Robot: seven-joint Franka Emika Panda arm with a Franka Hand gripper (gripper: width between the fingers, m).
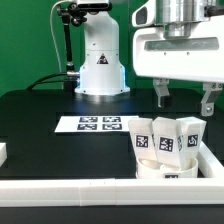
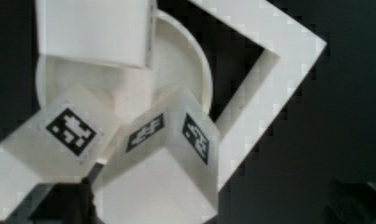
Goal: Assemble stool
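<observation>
Three white stool legs (image 1: pixel 165 135) with black-and-white tags stand close together at the exterior view's right. They rest on or against the low round seat (image 1: pixel 165 172), in the corner of the white rails. My gripper (image 1: pixel 185 98) hangs just above the legs, open and empty, with one finger to each side of the nearest one. In the wrist view the tagged legs (image 2: pixel 146 135) fill the middle. The curved seat rim (image 2: pixel 181 65) shows behind them. My dark fingertips (image 2: pixel 43 205) sit at the picture's edge, apart from the legs.
The marker board (image 1: pixel 98 124) lies flat mid-table. White border rails (image 1: pixel 70 186) run along the front and the exterior view's right side, and also show in the wrist view (image 2: pixel 274 70). The arm's base (image 1: pixel 100 65) stands at the back. A small white block (image 1: pixel 3 152) sits at the exterior view's left edge.
</observation>
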